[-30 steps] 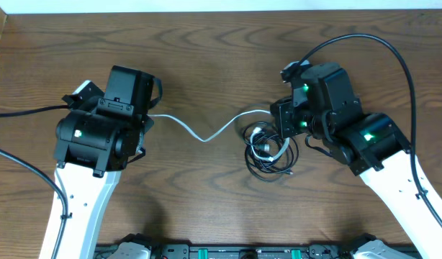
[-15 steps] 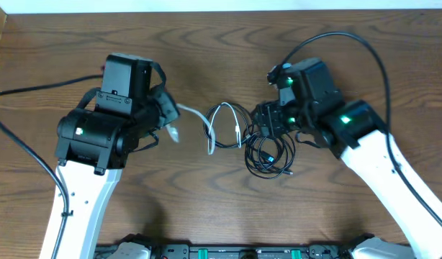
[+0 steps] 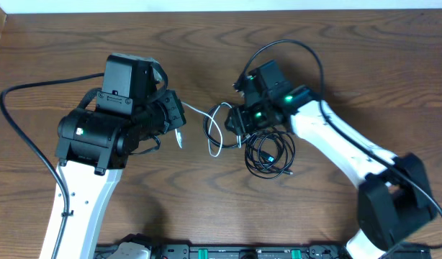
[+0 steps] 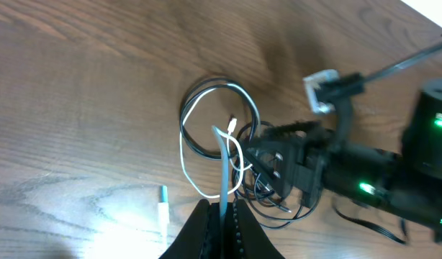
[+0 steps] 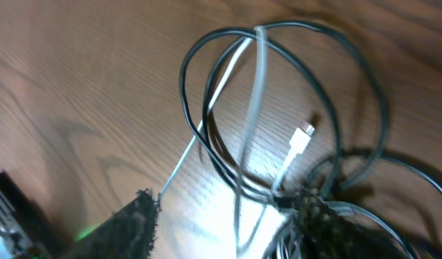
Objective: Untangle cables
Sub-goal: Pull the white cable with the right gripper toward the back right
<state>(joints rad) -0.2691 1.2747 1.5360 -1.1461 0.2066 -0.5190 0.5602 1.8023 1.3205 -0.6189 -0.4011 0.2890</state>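
Left claw (image 4: 222, 210) pinched closed; right claw (image 5: 227, 207) spread apart.

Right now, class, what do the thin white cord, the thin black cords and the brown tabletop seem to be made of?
The thin white cord: probably a soft plastic sheath, smooth and faintly glossy, since it bends in loose loops. The thin black cords: likely rubbery plastic, semi-matte, coiling freely. The brown tabletop: wood or wood-look laminate, showing grain lines and a dull sheen.

One white cable (image 3: 209, 137) and a tangle of black cables (image 3: 270, 155), number unclear, between two arms (image 3: 84, 137) (image 3: 336, 144) on one table (image 3: 206, 216).
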